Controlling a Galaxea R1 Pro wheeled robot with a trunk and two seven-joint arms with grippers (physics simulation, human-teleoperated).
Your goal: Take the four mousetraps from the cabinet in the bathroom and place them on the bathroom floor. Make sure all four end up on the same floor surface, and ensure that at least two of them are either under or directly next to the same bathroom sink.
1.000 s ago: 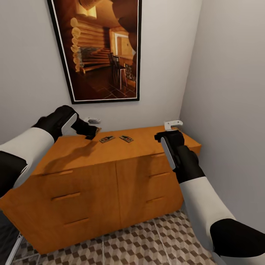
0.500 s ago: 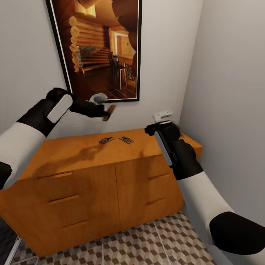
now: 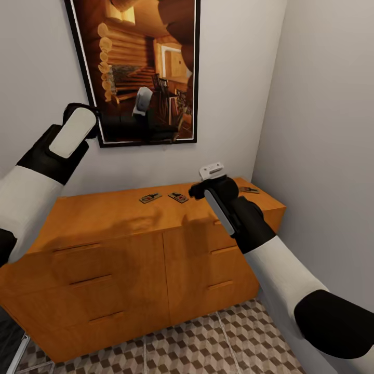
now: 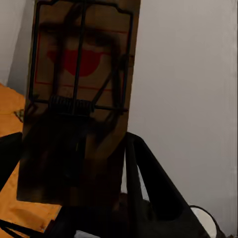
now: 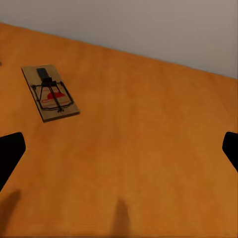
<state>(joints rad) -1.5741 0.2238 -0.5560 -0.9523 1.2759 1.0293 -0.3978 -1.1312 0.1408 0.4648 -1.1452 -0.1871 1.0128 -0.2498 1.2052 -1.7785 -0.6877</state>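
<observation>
Left gripper (image 3: 169, 124) lifts its clamped small flat brown wooden mousetrap (image 4: 74, 99) off the glossy orange-brown cabinet top (image 3: 114, 213) up before the framed cabin picture (image 3: 137, 70). Right gripper (image 3: 195, 188) shifts leftward, higher.

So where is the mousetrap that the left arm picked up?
In the left wrist view the mousetrap is held between the left gripper's fingers. In the head view that gripper is raised at the left, in front of the framed picture.

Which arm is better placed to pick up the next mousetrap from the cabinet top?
Right. The right gripper hangs open above the cabinet, a mousetrap lying ahead of it. The left gripper is raised and already holds a mousetrap.
</observation>
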